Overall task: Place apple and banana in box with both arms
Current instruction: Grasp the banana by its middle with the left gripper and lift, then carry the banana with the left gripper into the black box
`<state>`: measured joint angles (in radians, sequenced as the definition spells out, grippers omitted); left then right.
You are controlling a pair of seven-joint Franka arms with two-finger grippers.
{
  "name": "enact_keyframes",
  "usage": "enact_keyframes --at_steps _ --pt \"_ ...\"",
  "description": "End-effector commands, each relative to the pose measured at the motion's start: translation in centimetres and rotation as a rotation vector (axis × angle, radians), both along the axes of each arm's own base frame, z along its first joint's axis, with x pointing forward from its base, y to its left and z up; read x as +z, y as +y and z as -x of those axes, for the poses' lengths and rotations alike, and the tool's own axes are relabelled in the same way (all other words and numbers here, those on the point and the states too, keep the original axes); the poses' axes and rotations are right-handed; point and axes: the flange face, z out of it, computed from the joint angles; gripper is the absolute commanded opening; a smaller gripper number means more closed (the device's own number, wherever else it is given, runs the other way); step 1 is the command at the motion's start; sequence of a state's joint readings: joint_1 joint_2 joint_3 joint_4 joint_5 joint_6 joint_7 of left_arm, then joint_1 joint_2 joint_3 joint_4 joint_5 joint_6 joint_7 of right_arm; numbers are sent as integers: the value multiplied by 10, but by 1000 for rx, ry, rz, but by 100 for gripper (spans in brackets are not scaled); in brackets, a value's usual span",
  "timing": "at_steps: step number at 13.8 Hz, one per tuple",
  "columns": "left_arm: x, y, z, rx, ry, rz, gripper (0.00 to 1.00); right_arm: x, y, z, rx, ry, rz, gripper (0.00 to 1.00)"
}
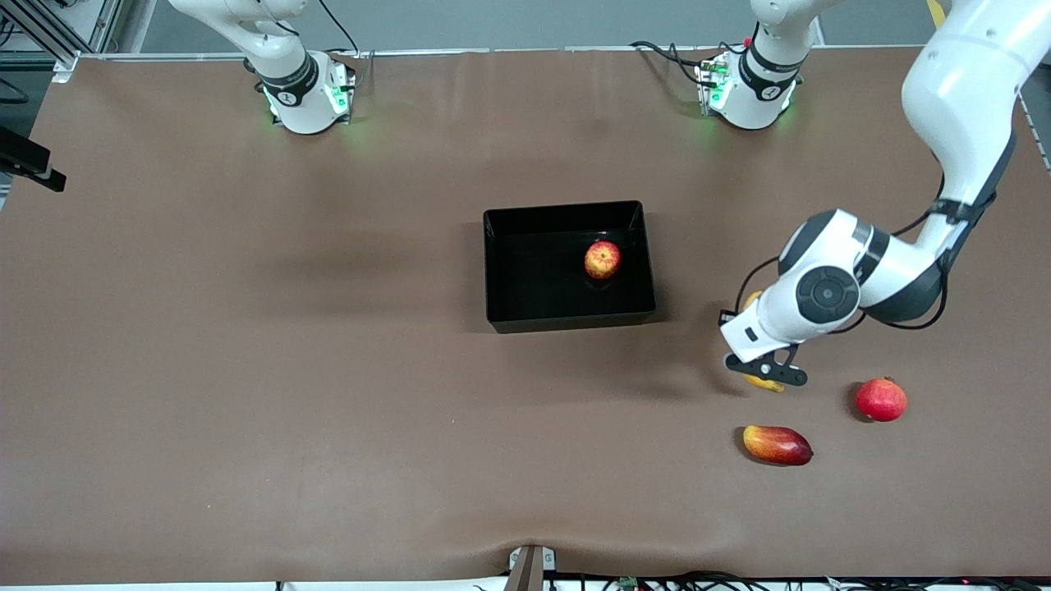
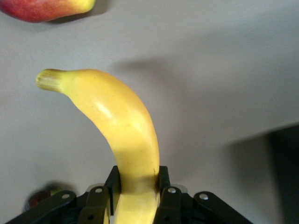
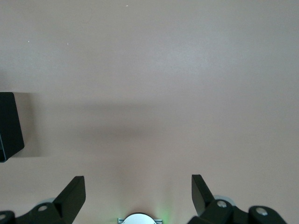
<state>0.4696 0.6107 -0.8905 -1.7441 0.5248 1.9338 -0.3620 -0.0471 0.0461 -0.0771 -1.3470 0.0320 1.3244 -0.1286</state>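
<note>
1. Front view first: the box (image 1: 568,264) sits on the brown worktop (image 1: 246,369) about midway between the two arms' ends, open side up.
2. Inside the box lies the apple (image 1: 602,259), toward the left arm's end of the tray, resting on the glossy black floor and apart from the walls.
3. Toward the left arm's end of the worktop, the left gripper (image 1: 764,371) hangs low beside the box, nearer to the front camera than the box's middle.
4. Its jaws are clamped on the banana (image 2: 122,135); the left wrist view shows a black finger pressed against each side of the fruit near one end, with the rest curving away to its stem tip.
5. In the front view only small bits of yellow peek out around the wrist.
6. A red-yellow mango (image 1: 777,444) lies on the worktop nearer to the front camera than the held banana.
7. A round red fruit (image 1: 881,400) sits beside the mango, closer to the left arm's end.
8. The right gripper (image 3: 138,196) waits above bare worktop, jaws spread wide with nothing between them; a corner of the box shows at the edge of the right wrist view.
</note>
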Motion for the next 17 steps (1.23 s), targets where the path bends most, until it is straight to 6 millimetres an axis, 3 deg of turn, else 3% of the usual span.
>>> enact_keyframes --at_steps 1,2,4,8,9,14,17 --pt "50 -29 9 73 4 33 0 4 2 3 6 -8 -8 100" --pt "62 -46 10 97 -6 57 0 4 1 3 5 -8 0 100" --pt "77 -100 21 137 -20 88 0 4 -1 4 3 -6 12 100" --pt "73 -173 51 212 -16 80 0 4 1 3 7 -5 22 100" --pt "66 -196 64 209 -3 75 0 4 1 3 7 -3 35 100" --pt "34 -297 90 304 -54 4 0 2 0 2 4 1 48 100" --pt "16 -326 107 304 -52 -13 0 2 -2 2 -1 2 51 100"
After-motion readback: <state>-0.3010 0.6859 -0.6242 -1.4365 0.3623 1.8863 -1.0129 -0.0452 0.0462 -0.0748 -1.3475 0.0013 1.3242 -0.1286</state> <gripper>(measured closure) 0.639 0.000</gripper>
